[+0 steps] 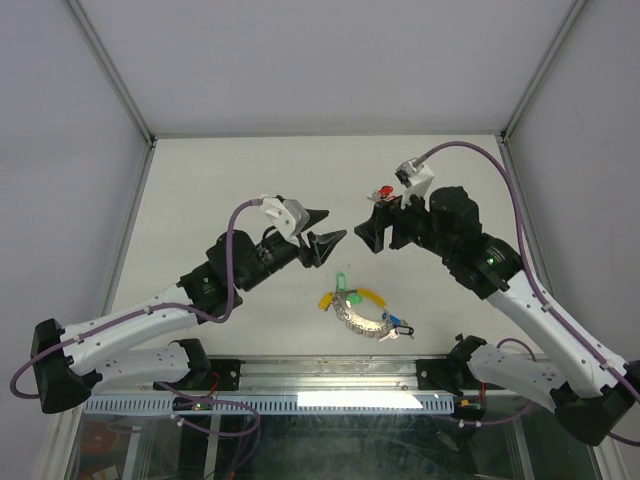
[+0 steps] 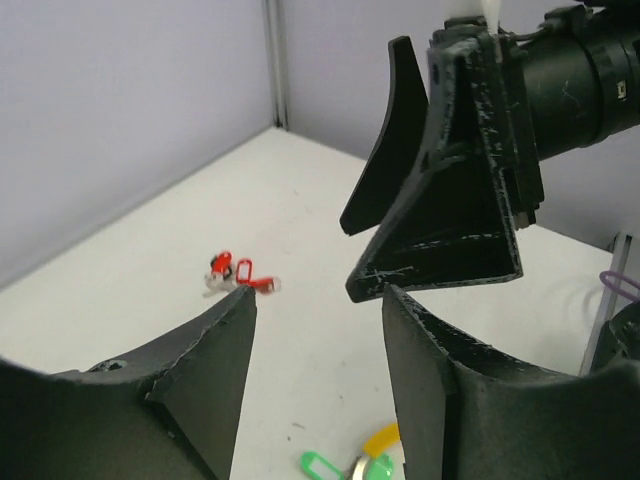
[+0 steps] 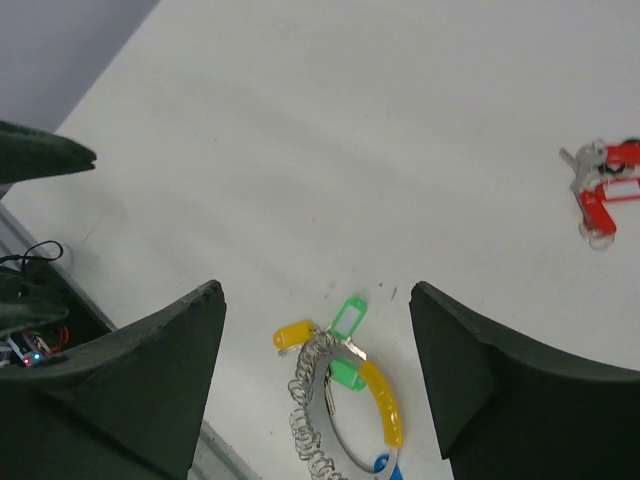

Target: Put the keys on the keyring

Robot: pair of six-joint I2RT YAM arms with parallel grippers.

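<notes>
1. My left gripper (image 1: 328,228) and right gripper (image 1: 381,233) both gape empty, tips nearly meeting.
2. The keyring (image 1: 358,312) lies at six o'clock from them; whether its green tag (image 1: 340,283) and blue tag (image 1: 401,325) are threaded on is unclear.
3. The red-tagged keys (image 1: 382,191) lie at twelve o'clock, half hidden by my right wrist.

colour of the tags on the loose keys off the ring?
Red. The loose keys lie apart from the keyring; clearest in the right wrist view.

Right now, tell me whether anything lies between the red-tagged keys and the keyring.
Nothing visible does. The red-tagged keys and the keyring lie apart with only bare table between them; the right arm's open fingers hover above that stretch.
</notes>
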